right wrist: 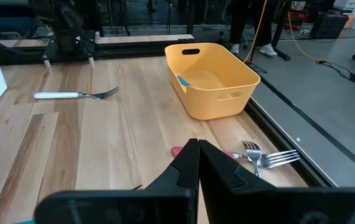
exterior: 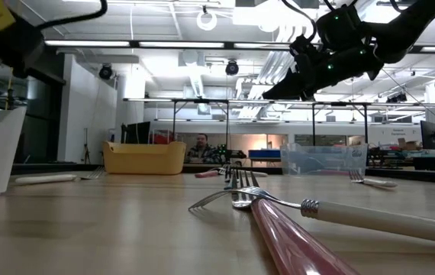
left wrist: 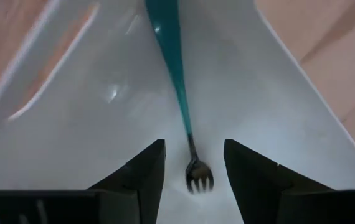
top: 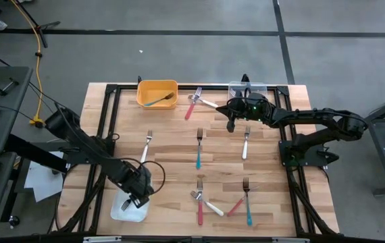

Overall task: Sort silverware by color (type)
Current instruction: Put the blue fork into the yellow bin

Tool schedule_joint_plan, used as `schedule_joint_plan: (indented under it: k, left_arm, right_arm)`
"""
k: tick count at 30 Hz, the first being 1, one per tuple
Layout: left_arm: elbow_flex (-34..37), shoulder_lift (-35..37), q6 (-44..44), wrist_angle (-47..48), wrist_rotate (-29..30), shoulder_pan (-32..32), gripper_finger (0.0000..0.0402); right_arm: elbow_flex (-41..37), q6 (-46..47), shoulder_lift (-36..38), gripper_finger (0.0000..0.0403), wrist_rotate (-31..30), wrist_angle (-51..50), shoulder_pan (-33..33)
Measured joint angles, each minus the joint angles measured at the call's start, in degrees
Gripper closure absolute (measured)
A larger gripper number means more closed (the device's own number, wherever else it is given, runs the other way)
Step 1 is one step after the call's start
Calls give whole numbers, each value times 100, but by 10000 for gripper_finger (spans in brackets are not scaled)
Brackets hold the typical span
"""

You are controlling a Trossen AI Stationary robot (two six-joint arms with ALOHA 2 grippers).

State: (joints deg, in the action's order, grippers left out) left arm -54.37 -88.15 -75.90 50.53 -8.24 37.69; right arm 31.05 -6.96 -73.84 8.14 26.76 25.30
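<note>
- The left gripper (top: 133, 196) hangs over the white bin (top: 119, 213) at the near left corner of the table (top: 172, 131). Its fingers (left wrist: 137, 177) stand apart, holding nothing.
- In the left wrist view, a teal-handled fork (left wrist: 176, 87) lies on the bin floor directly between and beyond those fingers. Its long axis runs away from the gripper, with the tines at the gripper end and the handle pointing off.
- Judgement: this fork appears not yet picked up; the left arm's next move is likely to lower and close its fingers on it.
- The right gripper (top: 232, 121) hovers above the far middle of the table, beside the clear bin (top: 257, 88). Its fingers (right wrist: 190, 165) are pressed together and carry nothing.
- Nearest to the right gripper is the white-handled fork, crossed with a pink-handled fork between the yellow bin (top: 157, 86) and the clear bin. The pink fork's long axis runs diagonally, tines toward the far edge and handle toward the near side.
- A second teal fork (top: 159, 101) already lies in the yellow bin.
- Remaining forks lie loose on the table: white (top: 145, 148), teal (top: 198, 154), white (top: 246, 143), and a near cluster (top: 209, 202).
- Judgement: the right arm is nearer the crossed pair; its fingers must part before descent.
</note>
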Motion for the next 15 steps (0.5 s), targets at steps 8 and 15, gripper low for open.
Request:
schedule_joint_plan:
  k: [8, 15]
  left_arm:
    - [627, -19, -205, -664, -193, -2, 243]
    - [777, -19, -146, -857, -220, -2, 243]
  right_arm:
    - [-1, 2, 0, 402, 0, 5, 0]
    - [0, 2, 0, 402, 0, 5, 0]
